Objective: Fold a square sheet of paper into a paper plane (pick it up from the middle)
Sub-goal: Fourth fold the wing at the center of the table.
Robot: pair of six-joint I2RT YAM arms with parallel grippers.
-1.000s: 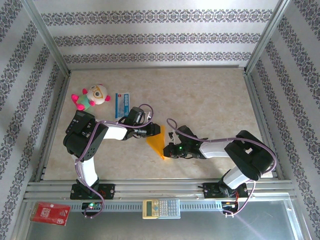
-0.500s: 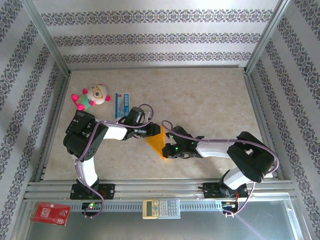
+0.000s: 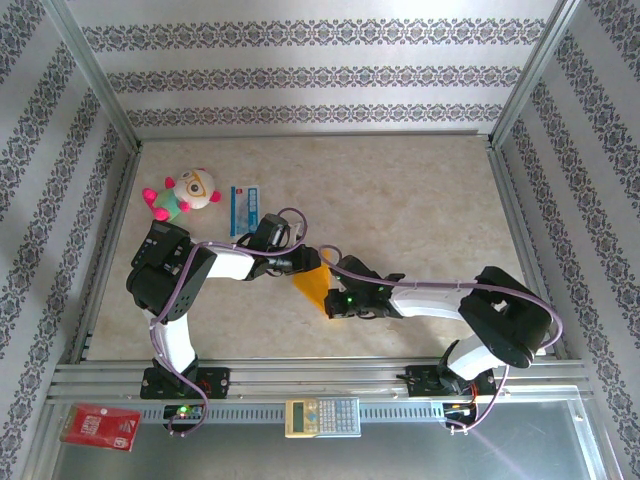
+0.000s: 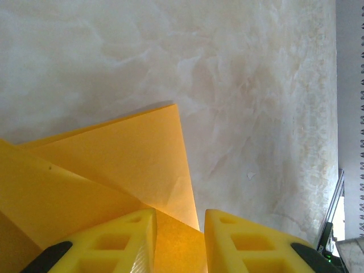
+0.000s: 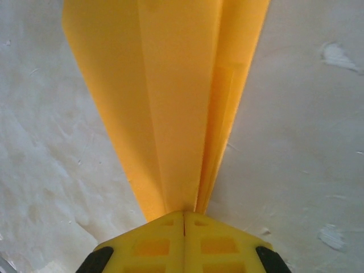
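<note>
Two grippers meet on the paper plane (image 3: 312, 288), mid-table.
My right gripper (image 5: 183, 219) has turned and now pinches its narrow end, jaws fully together. My left gripper (image 4: 179, 227), part open, straddles the wide end, gripping nothing. I judge the centre crease is being sharpened.

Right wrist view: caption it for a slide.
Right hand shut on the narrow end of a folded orange-yellow paper plane, pale marbled tabletop behind.

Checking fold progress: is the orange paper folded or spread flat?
Folded: the paper plane shows stacked layers and lengthwise creases, narrowing into the shut right gripper.
</note>
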